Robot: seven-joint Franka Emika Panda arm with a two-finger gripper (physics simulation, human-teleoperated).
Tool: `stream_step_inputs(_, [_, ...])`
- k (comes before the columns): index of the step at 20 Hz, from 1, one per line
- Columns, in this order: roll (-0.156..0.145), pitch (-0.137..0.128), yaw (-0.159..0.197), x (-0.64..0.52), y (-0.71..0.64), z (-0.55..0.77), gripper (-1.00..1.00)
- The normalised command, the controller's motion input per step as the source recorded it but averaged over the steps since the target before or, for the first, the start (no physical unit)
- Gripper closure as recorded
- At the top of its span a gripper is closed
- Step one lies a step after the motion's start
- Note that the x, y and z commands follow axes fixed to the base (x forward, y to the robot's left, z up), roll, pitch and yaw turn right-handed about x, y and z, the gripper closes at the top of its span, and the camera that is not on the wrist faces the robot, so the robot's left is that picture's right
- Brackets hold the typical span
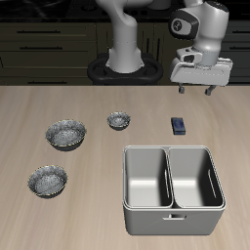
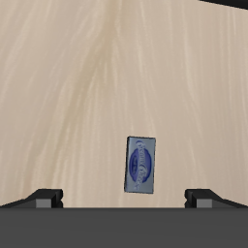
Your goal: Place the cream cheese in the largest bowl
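Gripper: the gripper (image 1: 196,92) hangs in the air above the back part of the table, its two fingers spread apart with nothing between them.
Fingers: in the wrist view one fingertip (image 2: 46,197) and the other show as dark stubs, well apart from each other, both clear of the wood.
Cream cheese: the cream cheese (image 1: 179,125) lies flat on the table, below the fingers and somewhat nearer the table's front edge than they are; it touches neither finger. In the wrist view the box (image 2: 140,163) lies ahead of the gap between the two fingertips, its long side pointing away from them, label up.
Largest bowl: the largest bowl (image 1: 65,134) rests on the table well apart from the fingers, far across the table from them and from the box; its inside looks speckled grey.
Other bowls: a near-equal speckled bowl (image 1: 47,180) sits nearer the front edge than the largest bowl, farthest from the fingers; a small speckled bowl (image 1: 119,120) sits between the largest bowl and the box, the nearest bowl to the fingers.
Metal bin: a two-compartment metal bin (image 1: 173,208) stands near the front edge, just in front of the box and well below the fingers.
Table: the wooden table (image 1: 29,107) bears all of these.
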Motion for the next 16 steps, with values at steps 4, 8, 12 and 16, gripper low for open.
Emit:
stream_step_inputs(4, [-0.009,0.007,-0.027,0.02,-0.13,-0.14,-1.00])
stream_step_inputs(8, [-0.016,0.022,-0.019,0.09,-0.16,-0.21,-1.00])
stream_step_inputs(12, [-0.004,0.031,-0.011,0.08,-0.06,-0.25,-1.00])
stream_step_inputs(16, [-0.040,-0.016,-0.043,-0.01,-0.12,-0.21,-1.00])
